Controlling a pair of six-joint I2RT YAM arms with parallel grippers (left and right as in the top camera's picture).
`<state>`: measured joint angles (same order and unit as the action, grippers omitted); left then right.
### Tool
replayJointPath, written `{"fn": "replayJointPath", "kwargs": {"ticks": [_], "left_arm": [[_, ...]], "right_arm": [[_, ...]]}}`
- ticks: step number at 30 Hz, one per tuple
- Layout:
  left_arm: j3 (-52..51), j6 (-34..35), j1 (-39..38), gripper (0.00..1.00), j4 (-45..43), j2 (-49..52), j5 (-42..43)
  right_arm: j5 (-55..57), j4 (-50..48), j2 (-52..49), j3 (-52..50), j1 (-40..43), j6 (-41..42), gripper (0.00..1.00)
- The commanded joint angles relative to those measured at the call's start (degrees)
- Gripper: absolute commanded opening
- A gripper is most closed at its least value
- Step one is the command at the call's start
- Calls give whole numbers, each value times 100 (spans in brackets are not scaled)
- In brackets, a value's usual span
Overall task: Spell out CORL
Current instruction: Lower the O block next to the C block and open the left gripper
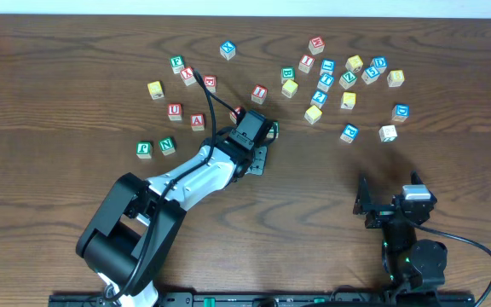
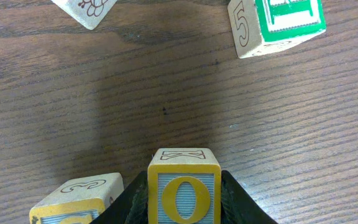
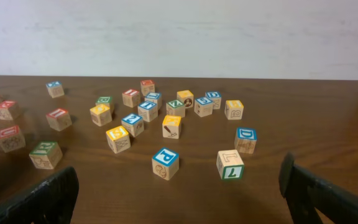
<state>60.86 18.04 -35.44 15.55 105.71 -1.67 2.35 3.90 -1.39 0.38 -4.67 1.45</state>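
Our left tool [image 2: 184,202] pinches the yellow O block [image 2: 184,182]; our right tool [image 3: 179,190] hangs spread, empty. We judge CORL barely begun.

Left arm [image 1: 199,175] extended, left fingers [image 2: 241,205] clamped; right arm [image 1: 409,234] retracted, right fingers [image 3: 42,199] apart.

O block [image 2: 184,193]: yellow border and yellow letter were seen on pale blue | block marked 5 [image 2: 278,25]: green frame was noted on pale wood | fingers [image 2: 244,208]: were recorded black | surface [image 2: 166,93]: brown wood grain was logged
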Motion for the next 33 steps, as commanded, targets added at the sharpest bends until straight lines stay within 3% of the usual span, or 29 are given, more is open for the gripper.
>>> {"fn": "replayJointPath", "kwargs": {"ticks": [1,27,33], "left_arm": [[-76,24,-7,8,-7,107,-55],[-76,26,-7,8,22,107,-225],[-76,26,-7,27,20,107,-225]], "right_arm": [[7,20,26,-7,28,-24,99],[7,20,26,-7,28,-24,99],[9,20,26,-7,28,-24,99]]}}
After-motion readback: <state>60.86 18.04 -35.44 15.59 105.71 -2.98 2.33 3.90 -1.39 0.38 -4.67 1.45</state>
